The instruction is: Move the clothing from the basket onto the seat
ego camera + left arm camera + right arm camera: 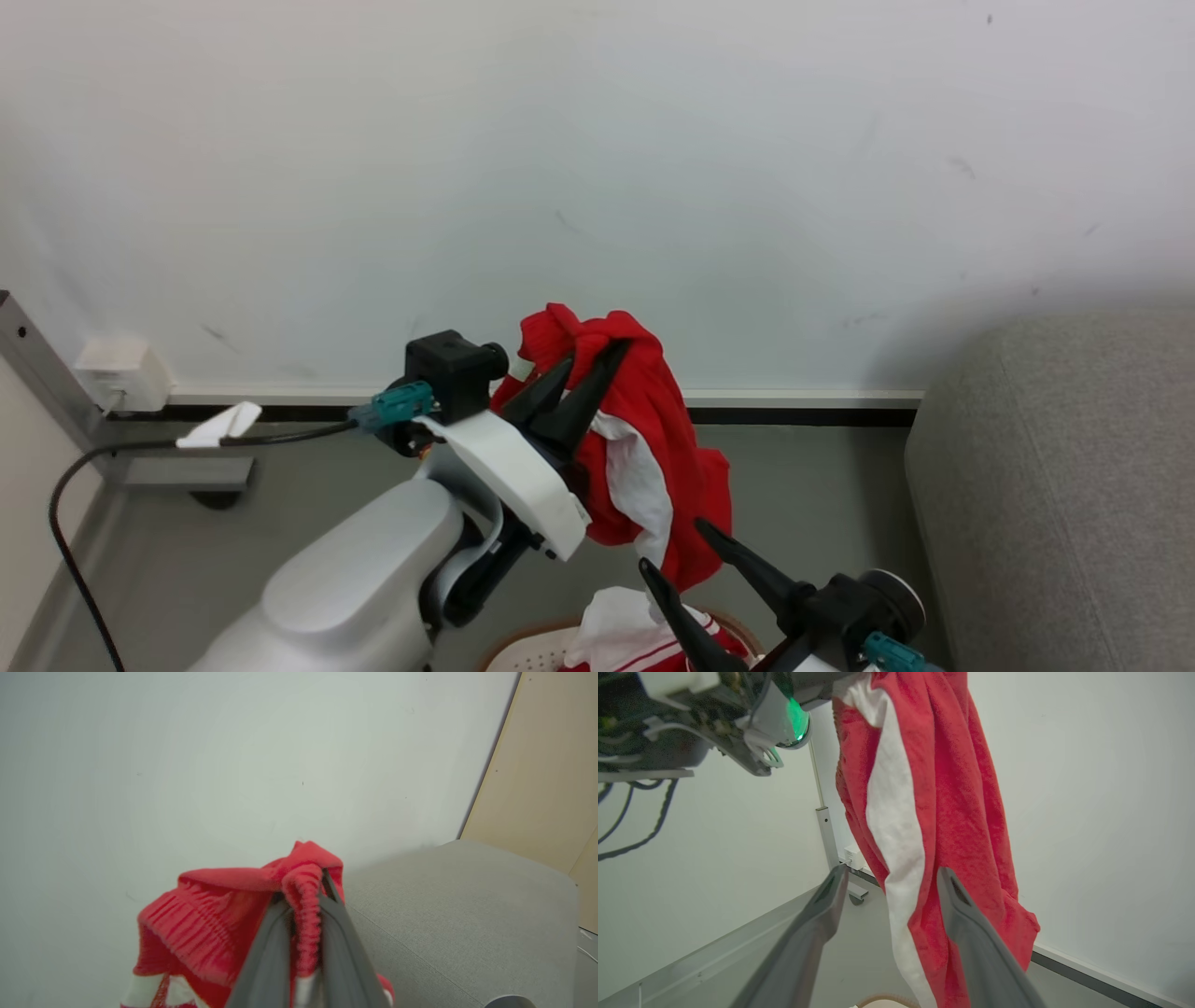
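My left gripper (597, 359) is raised in front of the wall, shut on a red garment with a white stripe (658, 439) that hangs down from its fingers. In the left wrist view the gripper (308, 891) pinches the garment's ribbed red waistband (219, 905). My right gripper (670, 546) stands open beside the lower part of the hanging cloth; in its own view the gripper (889, 875) points at the garment (952, 812). More red and white clothing (635, 635) lies in the basket (523, 653) at the bottom edge. The grey seat (1064, 485) is at the right.
A white wall with a dark skirting strip (803, 415) runs behind. A wall socket box (121, 373), a black cable (65, 523) and a metal post (37, 364) are at the left. Grey floor lies between basket and seat.
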Tool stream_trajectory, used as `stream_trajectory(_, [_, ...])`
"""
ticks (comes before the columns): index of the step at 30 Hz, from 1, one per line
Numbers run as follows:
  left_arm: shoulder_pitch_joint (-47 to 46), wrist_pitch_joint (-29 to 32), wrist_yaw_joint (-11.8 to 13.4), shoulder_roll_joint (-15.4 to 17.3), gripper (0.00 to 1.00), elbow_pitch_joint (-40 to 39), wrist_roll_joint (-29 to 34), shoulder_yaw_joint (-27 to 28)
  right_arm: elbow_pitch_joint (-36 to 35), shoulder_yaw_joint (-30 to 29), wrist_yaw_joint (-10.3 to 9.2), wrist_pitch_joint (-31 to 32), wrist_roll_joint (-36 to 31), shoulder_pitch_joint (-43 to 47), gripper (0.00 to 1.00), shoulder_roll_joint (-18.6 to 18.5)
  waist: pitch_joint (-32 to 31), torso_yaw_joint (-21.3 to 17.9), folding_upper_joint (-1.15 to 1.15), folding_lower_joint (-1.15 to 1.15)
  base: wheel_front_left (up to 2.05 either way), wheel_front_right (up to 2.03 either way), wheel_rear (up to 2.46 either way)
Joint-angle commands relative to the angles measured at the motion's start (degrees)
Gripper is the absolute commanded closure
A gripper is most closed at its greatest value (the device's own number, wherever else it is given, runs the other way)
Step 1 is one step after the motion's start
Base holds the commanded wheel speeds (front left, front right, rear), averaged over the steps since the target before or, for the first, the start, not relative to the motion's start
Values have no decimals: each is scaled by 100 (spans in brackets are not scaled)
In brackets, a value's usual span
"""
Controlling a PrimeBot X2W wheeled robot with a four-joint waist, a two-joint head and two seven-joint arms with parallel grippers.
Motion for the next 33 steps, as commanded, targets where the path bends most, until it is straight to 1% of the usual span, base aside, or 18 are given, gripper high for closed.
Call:
stream_trajectory(1, [-49,-9,-20,-56,100,25,64,-26,183,23,-12,-14,39,-135,0,-16,-47,119,0,0,0,0,0])
stream_trajectory(3, [-59,-2,-40,-162,100,38,72,-78,448,53,-12,-14,-60,-263,0,28,-79,225,0,0,0,0,0])
stream_trajectory(7, [-87,32,-95,-329,100,34,86,-192,816,-112,-12,-14,-213,-433,0,110,-129,442,0,0,0,0,0])
stream_trajectory(14, [6,99,-157,-544,100,-60,45,-366,1356,-763,-12,-14,-616,-537,0,215,-219,763,0,0,0,0,0])
stream_trajectory(18, [86,128,-198,-609,100,-106,-36,-411,1454,-820,-12,-15,-640,-601,0,242,-260,871,0,0,0,0,0])
stream_trajectory(22, [171,133,-207,-625,100,-144,-106,-442,1471,-780,-12,-15,-477,-598,0,233,-295,957,0,0,0,0,0])
stream_trajectory(23, [187,142,-204,-625,100,-153,-118,-454,1477,-774,-12,-15,-445,-600,36,234,-300,968,0,0,0,0,0])
stream_trajectory(24, [196,154,-202,-622,100,-159,-126,-463,1482,-772,-12,-15,-424,-605,65,234,-304,977,0,0,0,0,0])
stream_trajectory(25, [203,163,-197,-613,100,-162,-129,-465,1480,-784,-12,-15,-404,-610,89,235,-307,982,0,0,0,0,0])
stream_trajectory(26, [214,169,-189,-605,100,-163,-139,-466,1459,-800,-12,-15,-359,-605,100,235,-310,985,0,0,0,0,0])
stream_trajectory(33, [296,156,-126,-518,100,-133,-209,-423,1215,-925,-12,-15,-31,-451,100,240,-286,919,0,0,0,0,0])
